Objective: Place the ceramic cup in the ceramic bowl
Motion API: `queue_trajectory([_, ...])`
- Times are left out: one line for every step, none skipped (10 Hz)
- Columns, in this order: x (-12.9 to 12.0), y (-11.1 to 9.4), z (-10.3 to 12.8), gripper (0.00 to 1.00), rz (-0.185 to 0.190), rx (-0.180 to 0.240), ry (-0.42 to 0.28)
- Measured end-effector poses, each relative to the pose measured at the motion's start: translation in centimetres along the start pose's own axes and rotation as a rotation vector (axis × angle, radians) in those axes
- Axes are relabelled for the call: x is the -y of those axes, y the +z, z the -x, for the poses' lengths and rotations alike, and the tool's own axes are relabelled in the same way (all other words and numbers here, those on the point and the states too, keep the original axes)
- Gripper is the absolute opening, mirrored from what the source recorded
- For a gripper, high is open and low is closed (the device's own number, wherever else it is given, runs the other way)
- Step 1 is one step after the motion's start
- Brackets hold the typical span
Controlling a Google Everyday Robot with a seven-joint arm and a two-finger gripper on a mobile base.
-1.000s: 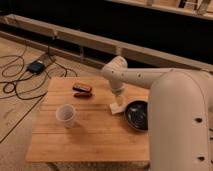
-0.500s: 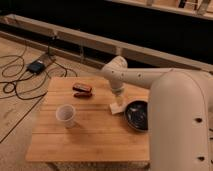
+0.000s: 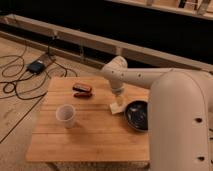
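- Off-white ceramic cup [image 3: 66,115] upright on the left half of the wooden table [image 3: 95,139], rim up, not held.
- Dark-glazed ceramic bowl [image 3: 129,113] near the table's right edge, well apart from the cup, with nothing inside.
- No visible change over the last second: cup, bowl and arm all in the same places as in the earlier views.
- Judged from that: no progress on the task yet, with the reach for the cup not begun and the grasp, carry and release all left to do.
- White arm [image 3: 150,80] in from the right, its joint high over the table's far side, last link pointing straight down.
- Gripper [image 3: 117,100] low over the table, just beside the bowl's left rim and directly above a small white block [image 3: 116,108]; touching the block or not, unclear.
- Open or closed: cannot tell.
- Gripper well apart from the cup; probably a leftward move across the table needed first.
- Red-and-black object [image 3: 82,90] on the far left of the table, away from that path.
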Motion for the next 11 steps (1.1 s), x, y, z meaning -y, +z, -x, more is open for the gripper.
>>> queue_trajectory([0.0, 0.0, 0.0, 0.67, 0.0, 0.0, 0.0])
queue_trajectory([0.0, 0.0, 0.0, 0.67, 0.0, 0.0, 0.0])
queue_trajectory([0.0, 0.0, 0.0, 0.67, 0.0, 0.0, 0.0])
queue_trajectory([0.0, 0.0, 0.0, 0.67, 0.0, 0.0, 0.0])
queue_trajectory([0.0, 0.0, 0.0, 0.67, 0.0, 0.0, -0.001])
queue_trajectory([0.0, -0.5, 0.2, 0.67, -0.008, 0.0, -0.018])
queue_trajectory([0.1, -1.2, 0.8, 0.67, -0.021, 0.002, -0.045])
queue_trajectory([-0.1, -2.6, 2.2, 0.67, -0.042, 0.01, -0.099])
queue_trajectory([-0.5, -3.6, 3.5, 0.67, -0.061, 0.022, -0.137])
queue_trajectory([-1.2, -4.5, 4.0, 0.67, -0.07, 0.02, -0.168])
queue_trajectory([-2.2, -5.7, 5.0, 0.67, -0.086, 0.03, -0.203])
